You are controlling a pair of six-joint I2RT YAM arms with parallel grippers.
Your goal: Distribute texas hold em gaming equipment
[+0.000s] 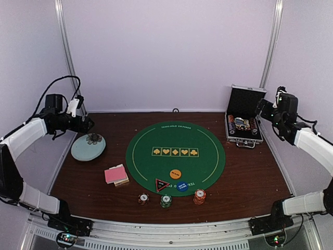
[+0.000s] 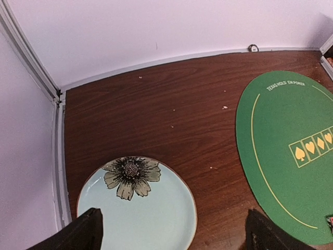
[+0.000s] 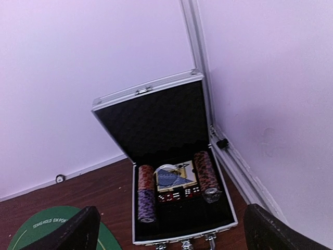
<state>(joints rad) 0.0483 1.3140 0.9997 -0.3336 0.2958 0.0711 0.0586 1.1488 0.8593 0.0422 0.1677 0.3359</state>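
— Jaws?
— Both pairs wide, holding nothing. Dish [image 2: 156, 219] under my left jaws, case [image 3: 151, 120] ahead of my right jaws.
— Equipment?
— I see cards [image 1: 115, 174] and chips [image 1: 166, 201] on the worktop [image 1: 250, 177], well apart from both.

The mat [image 1: 175, 156] lies mid-table [image 1: 250, 172]. On its near part sits one button [image 1: 176, 174]. Nearer still is the other button [image 1: 182, 186], with the triangular marker [image 1: 162, 184] just left of it. Three chip stacks [image 1: 166, 201] stand in a row along the mat's near edge. The deck of cards [image 1: 116, 174] lies left of the mat, and the dish [image 1: 88, 147] is behind the deck, farther left. The open case [image 1: 243, 117] stands far right, with rows of chips [image 3: 147, 192] inside it flanking a card box [image 3: 174, 177].
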